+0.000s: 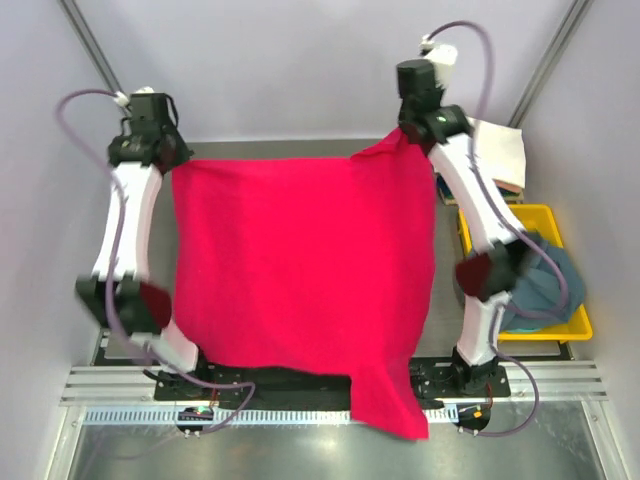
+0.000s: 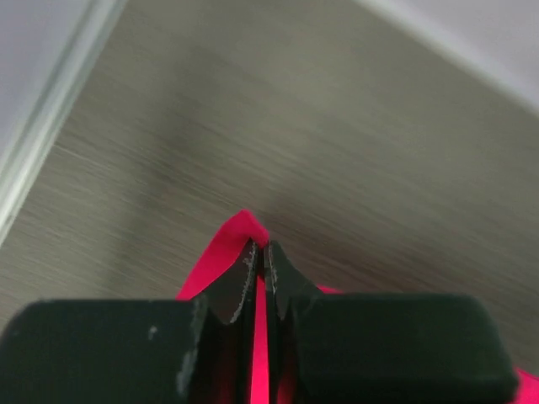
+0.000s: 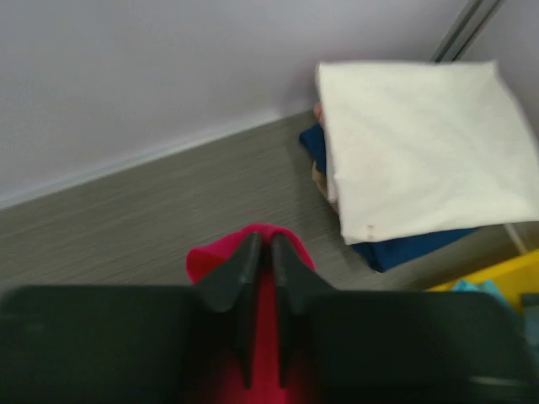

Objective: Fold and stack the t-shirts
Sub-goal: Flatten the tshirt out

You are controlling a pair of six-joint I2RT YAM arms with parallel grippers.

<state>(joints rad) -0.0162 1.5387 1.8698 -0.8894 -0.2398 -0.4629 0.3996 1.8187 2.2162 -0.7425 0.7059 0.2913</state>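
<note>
A crimson-pink t-shirt [image 1: 300,270] is stretched wide across the table, and its lower right part hangs over the near edge. My left gripper [image 1: 172,160] is shut on its far left corner [image 2: 238,231]. My right gripper [image 1: 405,138] is shut on its far right corner [image 3: 253,234]. A folded cream-white t-shirt [image 3: 417,143] lies on top of a folded navy one [image 3: 421,246] at the far right. A teal and slate bundle [image 1: 545,285] lies in the yellow tray [image 1: 570,328].
The yellow tray stands at the right edge of the table, next to my right arm. The grey back wall [image 1: 300,60] rises close behind both grippers. A metal rail [image 1: 300,395] runs along the near edge.
</note>
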